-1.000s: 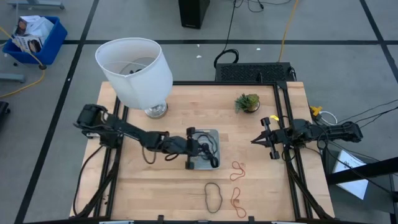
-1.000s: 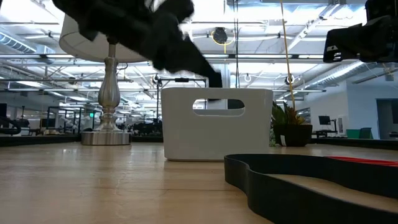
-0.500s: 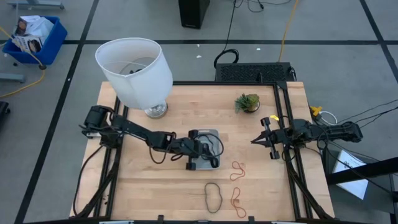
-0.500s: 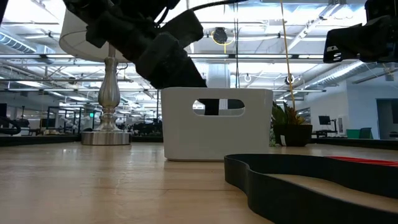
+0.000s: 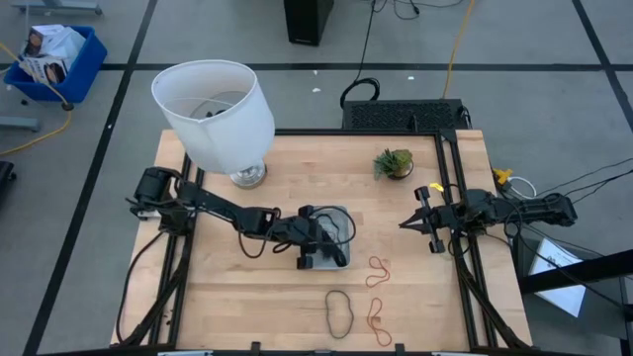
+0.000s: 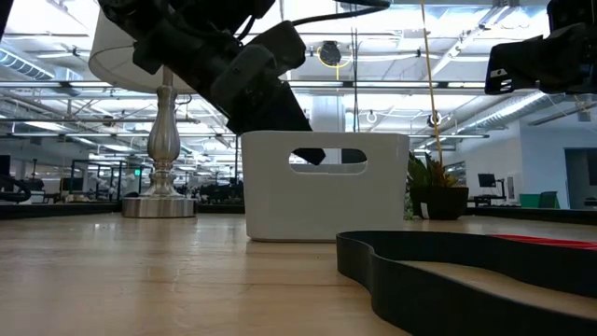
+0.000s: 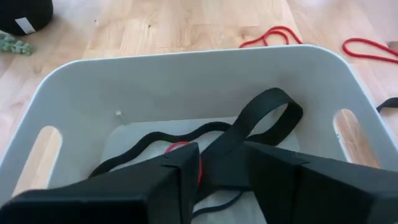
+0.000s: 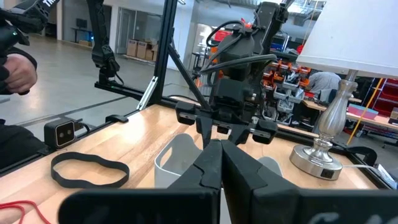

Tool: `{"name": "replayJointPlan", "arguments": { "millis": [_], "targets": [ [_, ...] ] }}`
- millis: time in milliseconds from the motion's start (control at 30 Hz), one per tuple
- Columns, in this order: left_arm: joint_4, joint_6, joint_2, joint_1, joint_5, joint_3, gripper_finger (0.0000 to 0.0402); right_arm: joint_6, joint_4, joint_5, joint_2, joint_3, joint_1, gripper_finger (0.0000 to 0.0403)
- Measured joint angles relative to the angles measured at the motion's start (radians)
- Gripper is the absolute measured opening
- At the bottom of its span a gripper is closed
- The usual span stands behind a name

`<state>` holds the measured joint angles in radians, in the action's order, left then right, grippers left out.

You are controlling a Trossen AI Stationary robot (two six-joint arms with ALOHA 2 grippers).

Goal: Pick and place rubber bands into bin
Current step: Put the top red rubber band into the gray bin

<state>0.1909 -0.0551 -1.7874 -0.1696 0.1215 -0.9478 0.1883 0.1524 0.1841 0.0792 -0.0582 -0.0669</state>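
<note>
Fingers of the left gripper [image 7: 221, 171] open around a black rubber band [image 7: 264, 118] low inside the bin [image 7: 186, 74], releasing it. Right gripper [image 5: 420, 222] waits aside, fingers together; three bands [image 5: 376, 272] lie on the desk [image 5: 247, 297].

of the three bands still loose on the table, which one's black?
The black rubber band, nearest the table's front edge, left of the red band. The other red band lies closer to the bin.

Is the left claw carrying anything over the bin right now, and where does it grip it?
No: the left claw is opening to let go of a black rubber band in the bin. The right claw holds nothing.
</note>
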Motion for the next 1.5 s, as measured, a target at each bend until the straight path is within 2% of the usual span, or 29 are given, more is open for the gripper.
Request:
{"name": "replayJointPlan", "arguments": {
  "millis": [200, 333, 433, 533, 667, 733, 800, 867, 933, 1067, 1167, 1367, 1500],
  "targets": [
    [0.000, 0.046, 0.024, -0.007, 0.001, -0.003, 0.0163, 0.000, 0.000, 0.000, 0.000, 0.000, 0.000, 0.0000],
    [-0.053, 0.192, 0.149, -0.067, 0.066, -0.049, 0.0160, -0.004, 0.000, 0.000, 0.000, 0.000, 0.000, 0.0000],
    [-0.177, 0.306, 0.287, -0.136, 0.196, -0.067, 0.0135, -0.004, 0.000, 0.000, 0.000, 0.000, 0.000, 0.0000],
    [-0.322, 0.328, 0.438, -0.191, 0.300, -0.068, 0.0092, -0.003, 0.000, 0.000, 0.000, 0.000, 0.000, 0.0000],
    [-0.537, 0.216, 0.610, -0.239, 0.332, -0.053, 0.0018, -0.043, 0.000, 0.000, 0.000, 0.000, 0.000, 0.0000],
    [-0.610, 0.159, 0.681, -0.258, 0.335, -0.008, 0.0009, -0.042, 0.000, 0.000, 0.000, 0.000, 0.000, 0.0000],
    [-0.615, 0.127, 0.749, -0.278, 0.353, 0.063, 0.0010, -0.037, 0.000, 0.000, 0.000, 0.000, 0.000, 0.0000],
    [-0.560, 0.122, 0.822, -0.296, 0.366, 0.159, 0.0005, -0.031, 0.000, 0.000, 0.000, 0.000, 0.000, 0.0000],
    [-0.421, 0.134, 0.894, -0.316, 0.369, 0.272, 0.0004, -0.025, 0.000, 0.000, 0.000, 0.000, 0.000, 0.0000],
    [0.031, 0.261, 1.004, -0.351, 0.345, 0.531, 0.0003, -0.021, 0.000, 0.000, 0.000, 0.000, 0.000, 0.0000],
    [0.252, 0.308, 1.045, -0.351, 0.352, 0.696, 0.0003, -0.019, 0.000, 0.000, 0.000, 0.000, 0.000, 0.0000],
    [0.569, 0.322, 1.093, -0.339, 0.403, 0.939, 0.0002, -0.011, -0.015, 0.000, 0.000, 0.000, 0.000, 0.0000],
    [0.548, 0.334, 1.095, -0.317, 0.432, 0.932, 0.0002, 0.016, -0.036, 0.000, 0.004, 0.000, 0.000, 0.0000]
  ]
}}
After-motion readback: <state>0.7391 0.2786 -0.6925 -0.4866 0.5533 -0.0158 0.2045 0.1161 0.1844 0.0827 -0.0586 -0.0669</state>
